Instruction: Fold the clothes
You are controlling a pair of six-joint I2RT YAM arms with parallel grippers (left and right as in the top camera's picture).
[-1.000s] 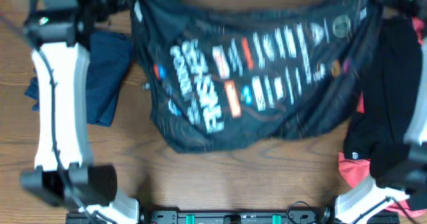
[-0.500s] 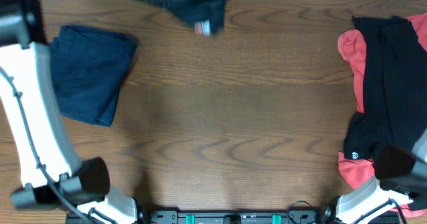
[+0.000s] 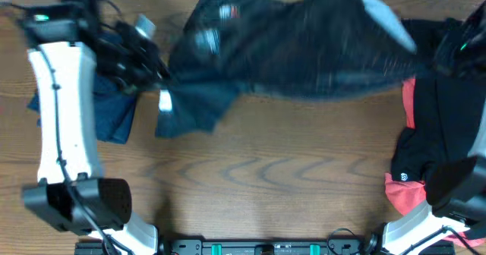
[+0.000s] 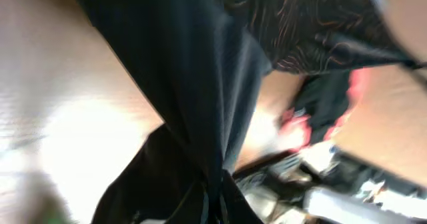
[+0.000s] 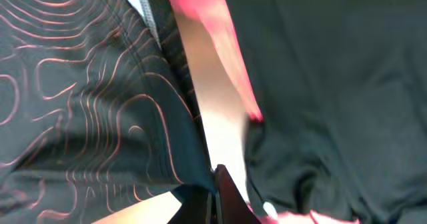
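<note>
Jersey (image 3: pixel 304 50) swung back, pinched in left end effector (image 4: pixel 212 192).

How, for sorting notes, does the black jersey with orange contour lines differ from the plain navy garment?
The black jersey is patterned, the navy garment plain. The jersey hangs stretched between left gripper and right gripper; the navy garment lies folded on the table. Both are soft fabric.

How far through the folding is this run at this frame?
Done: the navy garment looks folded on the left. In hand: the left claw and right claw each pinch the black jersey, stretched wide between them. Left: that jersey, plus the black and coral-red pile on the right.
</note>
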